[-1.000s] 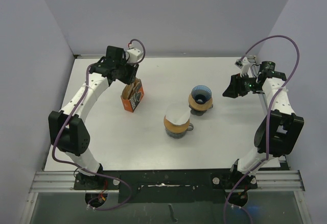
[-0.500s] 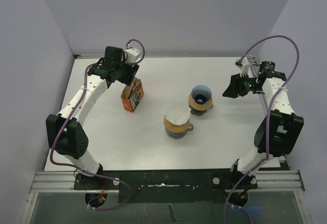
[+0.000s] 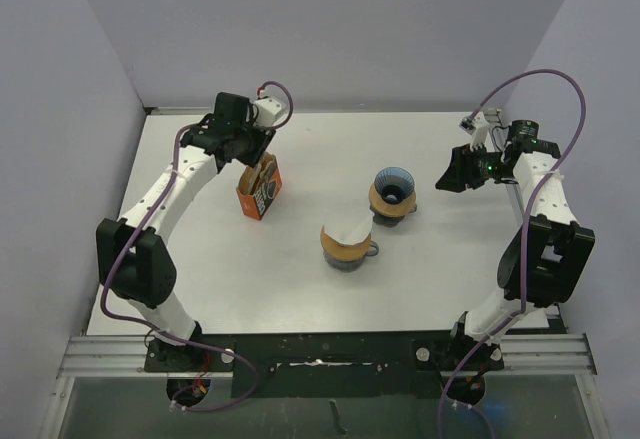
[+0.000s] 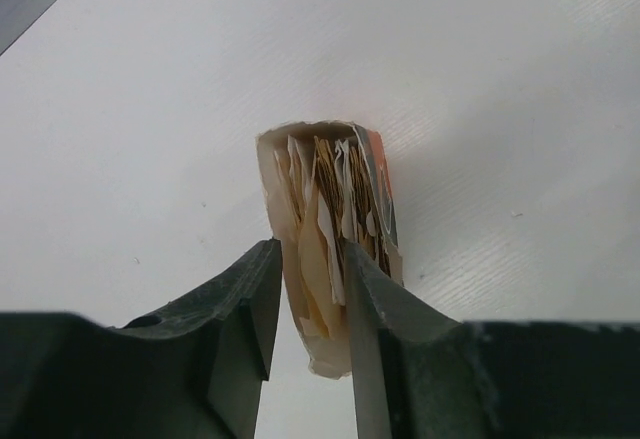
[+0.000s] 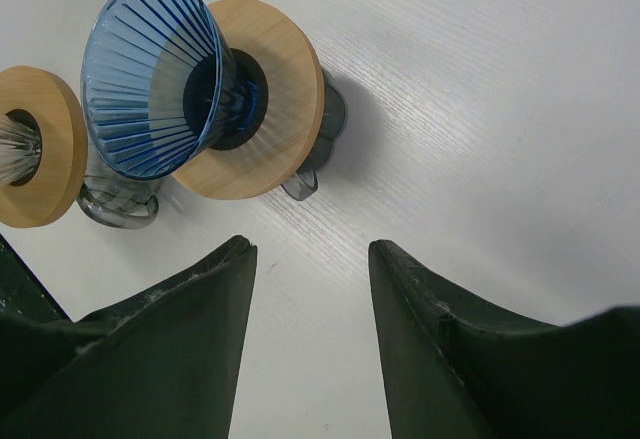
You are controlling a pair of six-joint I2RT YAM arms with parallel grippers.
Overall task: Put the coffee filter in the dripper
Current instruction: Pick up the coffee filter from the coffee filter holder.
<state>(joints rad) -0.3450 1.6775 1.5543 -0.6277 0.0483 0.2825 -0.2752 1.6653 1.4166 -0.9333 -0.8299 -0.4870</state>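
An orange box (image 3: 259, 189) stands open at the left of the table, packed with cream paper coffee filters (image 4: 322, 249). My left gripper (image 3: 248, 154) hangs right over it. In the left wrist view its jaws (image 4: 310, 251) straddle the near filters. The right finger (image 4: 365, 319) lies against the paper, and a narrow gap shows beside the left finger (image 4: 250, 309). The blue dripper (image 3: 393, 188) (image 5: 150, 69) sits on a wooden ring over a glass cup, with nothing inside it. My right gripper (image 3: 447, 176) (image 5: 310, 249) is open, to the right of that dripper, holding nothing.
A second dripper (image 3: 345, 240) on a wooden ring (image 5: 40, 149) stands in front and to the left of the blue one, with a white filter in it. Grey walls close in the table at the back and on both sides.
My left wrist has shifted slightly right over the box. The right arm and both drippers have not moved.
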